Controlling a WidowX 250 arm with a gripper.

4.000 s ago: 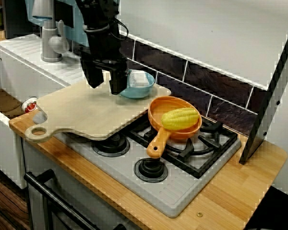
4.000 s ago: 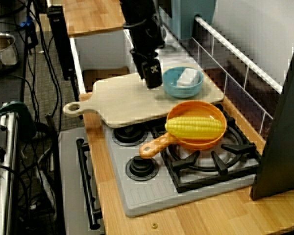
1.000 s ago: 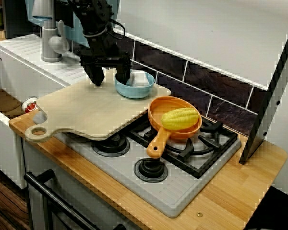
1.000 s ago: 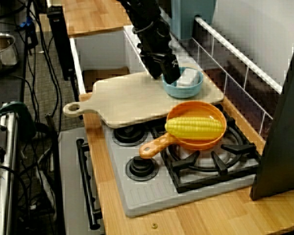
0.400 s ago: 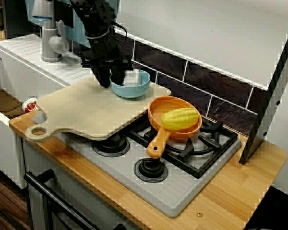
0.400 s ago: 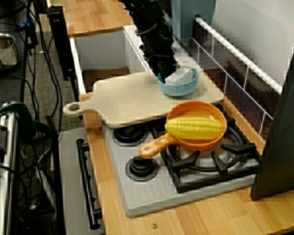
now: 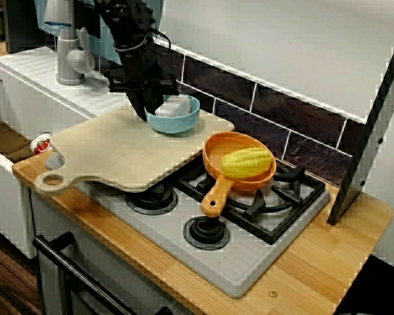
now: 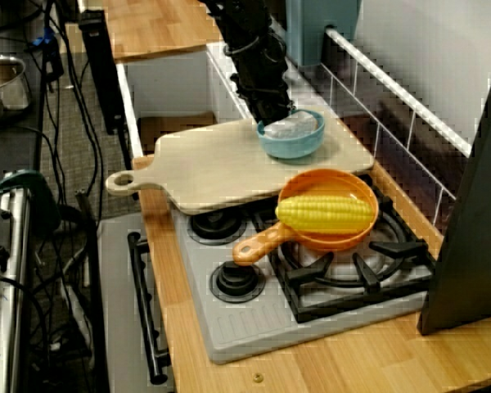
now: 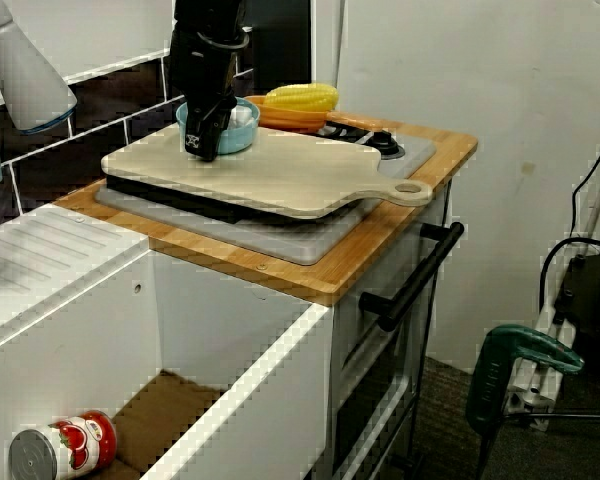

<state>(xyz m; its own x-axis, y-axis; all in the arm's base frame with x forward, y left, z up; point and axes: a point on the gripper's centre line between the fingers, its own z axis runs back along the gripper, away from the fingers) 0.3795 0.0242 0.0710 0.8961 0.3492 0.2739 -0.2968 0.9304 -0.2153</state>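
At the back corner of the wooden cutting board (image 7: 115, 154), the gripper (image 7: 148, 109) stands with jaws narrow, pinching the rim of the blue bowl (image 7: 180, 123). The bowl sits on the board with a pale block (image 7: 175, 105) inside. Just off the board's stove-side edge, an orange pan (image 7: 218, 149) holds a corn cob (image 7: 247, 162).

We see a black gripper (image 7: 148, 110), a light blue bowl (image 7: 182, 122), a whitish, perhaps grey, block (image 7: 173, 106), a pale wooden board (image 7: 111, 154), an orange pan (image 7: 217, 195), yellow corn (image 7: 247, 162), a grey hob (image 7: 249, 259) and dark tiles (image 7: 302, 111).
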